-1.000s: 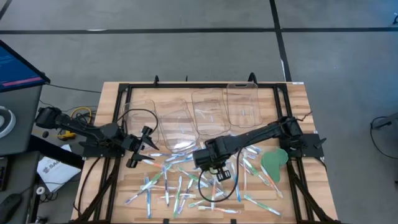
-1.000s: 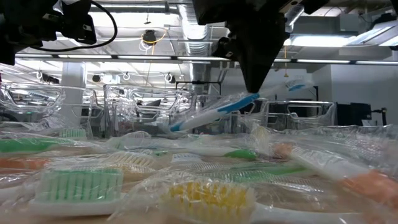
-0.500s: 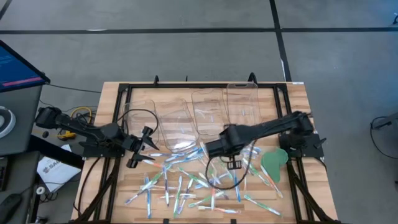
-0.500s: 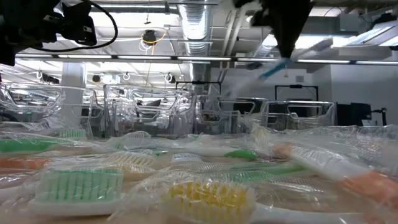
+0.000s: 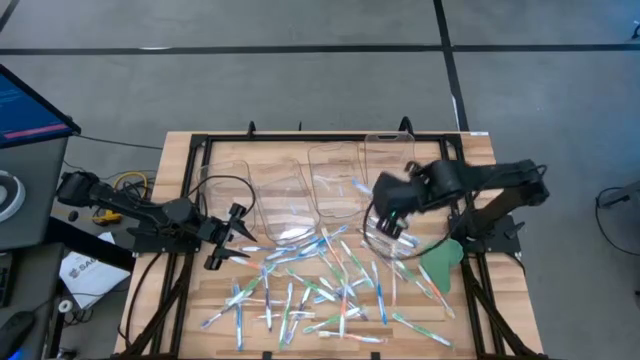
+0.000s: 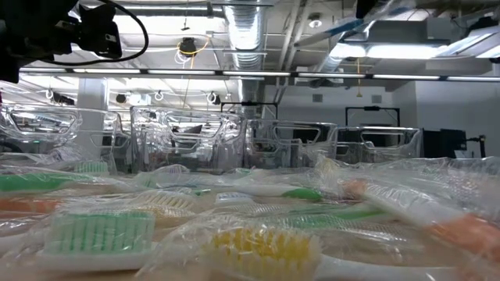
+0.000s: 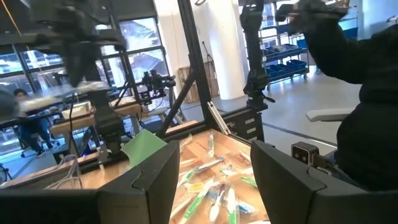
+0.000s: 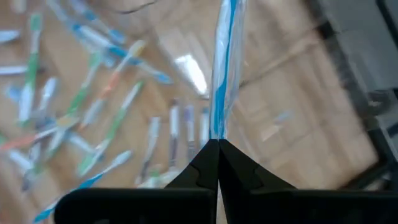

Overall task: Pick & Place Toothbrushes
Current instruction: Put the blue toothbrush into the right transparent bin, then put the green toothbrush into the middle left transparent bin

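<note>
Now right gripper (image 8: 217, 144) pinches blue toothbrush (image 8: 225, 62).

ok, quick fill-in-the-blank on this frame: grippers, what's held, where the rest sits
1. The right gripper is shut on a toothbrush with a ____ stripe.
2. The left gripper holds nothing; its jaws are ____.
3. In the high view, the loose toothbrushes lie on the ____ table.
4. The flat leaf-shaped piece near the right arm's base is ____.

Missing words: blue; open; wooden; green
</note>
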Robot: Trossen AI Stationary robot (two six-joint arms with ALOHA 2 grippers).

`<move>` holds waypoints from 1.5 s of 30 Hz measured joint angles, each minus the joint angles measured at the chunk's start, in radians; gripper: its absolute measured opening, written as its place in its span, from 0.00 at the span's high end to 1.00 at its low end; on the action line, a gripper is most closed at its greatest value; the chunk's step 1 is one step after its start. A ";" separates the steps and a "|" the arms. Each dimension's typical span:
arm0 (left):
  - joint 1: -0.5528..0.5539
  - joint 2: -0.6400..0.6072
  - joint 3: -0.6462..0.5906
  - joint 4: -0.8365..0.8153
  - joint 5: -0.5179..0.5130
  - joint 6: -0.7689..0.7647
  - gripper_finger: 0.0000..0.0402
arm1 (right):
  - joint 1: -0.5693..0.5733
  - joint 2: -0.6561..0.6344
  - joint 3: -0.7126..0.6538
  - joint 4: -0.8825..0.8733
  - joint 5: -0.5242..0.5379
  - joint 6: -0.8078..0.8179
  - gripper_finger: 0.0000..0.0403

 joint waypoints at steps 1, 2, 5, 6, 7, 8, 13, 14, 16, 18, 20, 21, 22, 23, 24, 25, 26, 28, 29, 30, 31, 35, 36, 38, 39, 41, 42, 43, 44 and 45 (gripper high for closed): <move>0.000 0.000 0.000 0.000 0.000 -0.002 0.52 | -0.031 -0.027 -0.022 0.001 0.000 -0.001 1.00; 0.000 0.000 0.000 -0.001 0.000 -0.006 0.52 | -0.064 -0.055 -0.048 0.001 0.000 -0.001 1.00; 0.000 0.000 0.000 -0.002 -0.001 -0.028 0.52 | -0.171 -0.140 -0.138 0.000 0.000 0.004 1.00; 0.000 0.000 0.000 -0.002 -0.001 -0.029 0.52 | -0.206 -0.165 -0.171 -0.001 -0.007 0.004 1.00; 0.000 0.000 0.000 -0.002 -0.001 -0.029 0.52 | -0.241 -0.187 -0.204 0.014 -0.021 0.004 1.00; 0.000 0.000 0.000 -0.003 -0.001 -0.029 0.52 | -0.272 -0.204 -0.236 0.030 -0.030 0.003 1.00; 0.000 0.000 0.000 0.000 -0.003 -0.025 0.52 | -0.413 -0.263 -0.386 0.184 -0.088 -0.103 1.00; 0.000 0.000 0.000 0.001 -0.003 -0.025 0.52 | -0.440 -0.268 -0.410 0.224 -0.113 -0.132 1.00; 0.000 0.000 0.000 0.002 -0.003 -0.024 0.52 | -0.487 -0.268 -0.453 0.289 -0.157 -0.191 1.00; 0.000 0.000 0.000 0.003 -0.003 -0.024 0.52 | -0.531 -0.260 -0.484 0.347 -0.171 -0.235 1.00; 0.000 0.000 0.000 0.005 -0.003 -0.023 0.52 | -0.581 -0.239 -0.505 0.380 -0.188 -0.251 1.00; 0.000 0.000 0.000 0.006 -0.003 -0.023 0.52 | -0.605 -0.224 -0.509 0.372 -0.191 -0.254 1.00; 0.000 0.000 0.000 0.006 -0.003 -0.023 0.52 | -0.625 -0.207 -0.509 0.367 -0.191 -0.255 1.00; 0.000 0.000 0.000 0.006 -0.003 -0.024 0.52 | -0.642 -0.190 -0.509 0.367 -0.190 -0.255 1.00; 0.000 0.000 0.000 0.006 -0.003 -0.025 0.52 | -0.656 -0.171 -0.508 0.367 -0.190 -0.255 1.00; 0.000 0.000 0.000 0.006 -0.003 -0.025 0.52 | -0.665 -0.151 -0.508 0.370 -0.194 -0.256 1.00; 0.000 0.000 0.000 0.005 -0.003 -0.025 0.52 | -0.673 -0.130 -0.508 0.373 -0.206 -0.257 1.00; 0.000 0.000 0.000 0.005 -0.003 -0.026 0.52 | -0.680 -0.087 -0.508 0.382 -0.231 -0.259 1.00; 0.000 0.000 0.000 0.004 -0.003 -0.034 0.52 | -0.682 -0.066 -0.508 0.381 -0.247 -0.264 1.00; 0.000 0.000 0.000 0.004 -0.003 -0.052 0.52 | -0.683 -0.044 -0.508 0.379 -0.263 -0.280 1.00; 0.000 0.000 0.000 0.004 -0.003 -0.068 0.52 | -0.684 -0.024 -0.508 0.379 -0.277 -0.301 1.00; 0.000 0.000 0.000 0.004 -0.003 -0.129 0.52 | -0.690 0.042 -0.508 0.379 -0.289 -0.336 0.97; 0.000 0.000 0.000 0.003 -0.003 -0.135 0.52 | -0.693 0.055 -0.508 0.379 -0.289 -0.340 0.95; 0.000 0.000 0.000 0.002 -0.003 -0.138 0.52 | -0.695 0.076 -0.508 0.379 -0.290 -0.366 0.90; 0.000 0.000 0.000 0.002 -0.003 -0.138 0.52 | -0.696 0.083 -0.508 0.379 -0.290 -0.375 0.87; 0.000 0.000 0.000 0.002 -0.003 -0.138 0.52 | -0.701 0.091 -0.507 0.379 -0.290 -0.379 0.80; 0.000 0.000 0.000 0.002 -0.003 -0.138 0.52 | -0.702 0.091 -0.507 0.379 -0.290 -0.382 0.77; 0.000 0.000 0.000 0.002 -0.003 -0.138 0.52 | -0.702 0.090 -0.507 0.379 -0.290 -0.389 0.73; 0.000 0.000 0.000 0.002 -0.003 -0.138 0.52 | -0.702 0.090 -0.503 0.375 -0.290 -0.400 0.70; 0.000 0.000 0.000 0.002 -0.003 -0.137 0.52 | -0.702 0.090 -0.496 0.367 -0.290 -0.407 0.67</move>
